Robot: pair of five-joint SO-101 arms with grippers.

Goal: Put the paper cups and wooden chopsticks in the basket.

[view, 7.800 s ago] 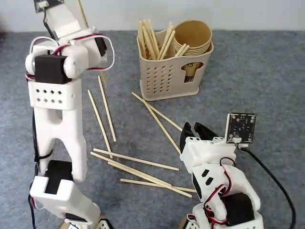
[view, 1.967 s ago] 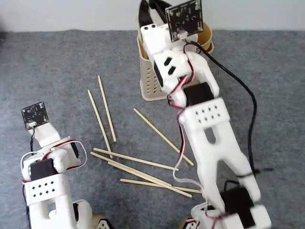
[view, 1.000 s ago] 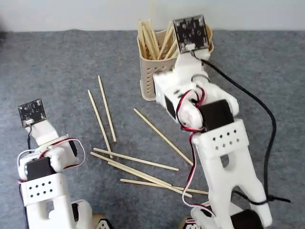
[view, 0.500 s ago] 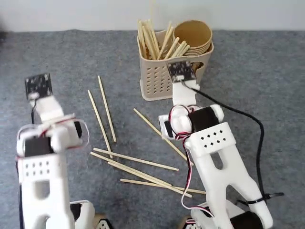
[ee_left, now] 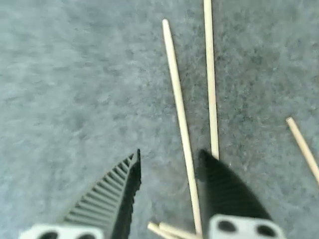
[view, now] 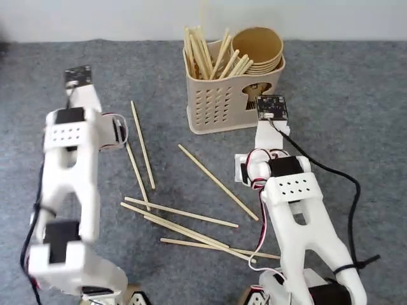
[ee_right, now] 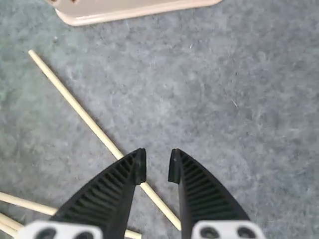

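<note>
Hovering low over the grey carpeted counter (view: 356, 108), your left claw (ee_left: 169, 158) stood spread wide and pinched nothing. One pale wooden chopstick (ee_left: 180, 124) ran along the counter through the gap, closer to the smooth black finger (ee_left: 222, 194) than to the ridged one. A second chopstick (ee_left: 210, 74) lay just beside it, and its near end met that same smooth finger's tip. Your right claw (ee_right: 157, 165) had its two ridged fingers only narrowly parted, with nothing between them. It hung above a long loose chopstick (ee_right: 79, 112) that slanted out from under one finger toward the foot of the beige perforated plastic basket (ee_right: 124, 10). From the high view you could see that basket standing at the far side of the counter, with a stack of brown paper cups (view: 257, 46) at its right end and a bundle of chopsticks (view: 202, 51) leaning in the rest of it. Several more loose chopsticks (view: 184, 213) lay crossed on the counter between your two arms, well apart from the basket.
</note>
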